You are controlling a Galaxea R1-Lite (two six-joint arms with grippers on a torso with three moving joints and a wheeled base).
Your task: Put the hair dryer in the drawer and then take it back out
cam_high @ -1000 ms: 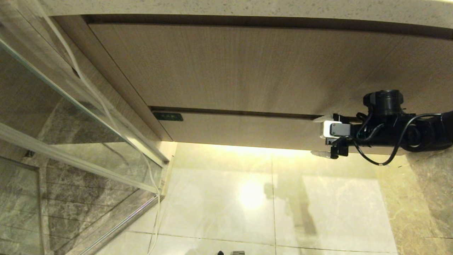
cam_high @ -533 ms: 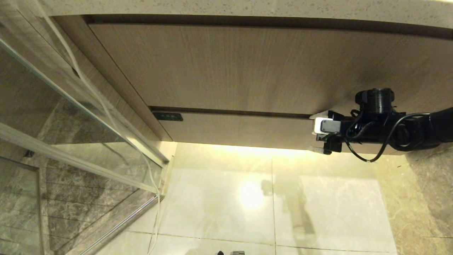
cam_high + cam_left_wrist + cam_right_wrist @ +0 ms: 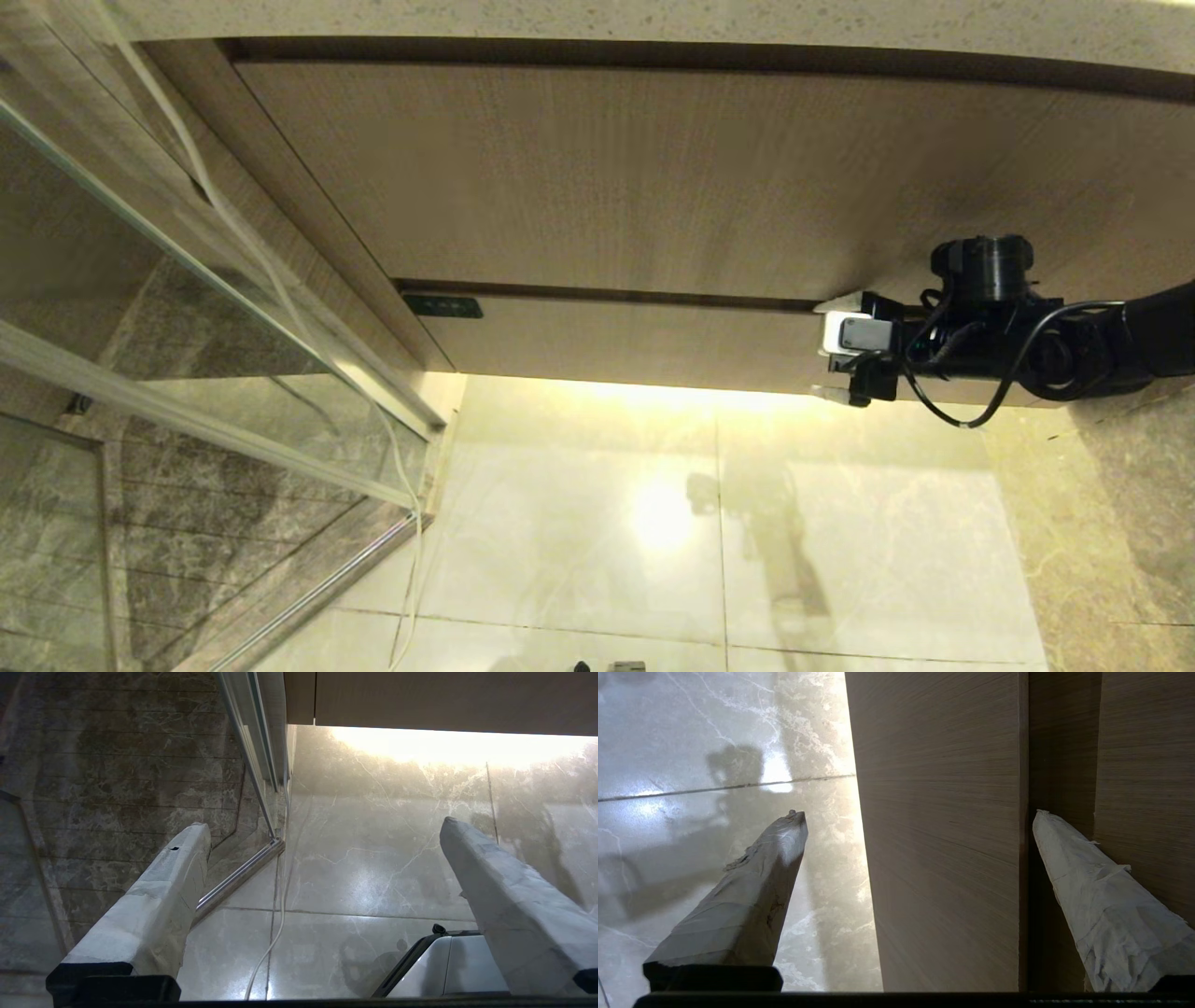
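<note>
Since the earlier frames, the right arm has shifted leftward along the vanity front, bringing the right gripper (image 3: pixel 831 351) further onto the right end of the drawer (image 3: pixel 635 341); nothing else in the scene has changed place.

Right gripper: its two wrapped fingers (image 3: pixel 756 891) stand spread wide and hold nothing. In the head view one fingertip sits at the seam along the drawer's upper edge and the other at the drawer's lower edge. The right wrist view confirms this: one finger lies against the dark gap between the drawer and the taller wood-grain panel (image 3: pixel 607 177), the other hangs over the lit floor (image 3: pixel 747 523), and the drawer front (image 3: pixel 943 849) runs between them. Whether either fingertip touches the wood cannot be told.

Drawer: fully closed, flush under the taller panel, with its small black rectangular mark (image 3: pixel 442 307) at the left end of the front.

Hair dryer: not visible in any view; its location cannot be determined.

Left gripper (image 3: pixel 322 833): seen only from its own wrist camera, fingers spread apart and empty, hanging over the marble floor tiles near the bottom rail of the glass shower door (image 3: pixel 243 877). A thin white cord (image 3: pixel 275 933) trails down beside that rail. A white and black part of the robot's base (image 3: pixel 444 966) shows beneath this gripper.
</note>
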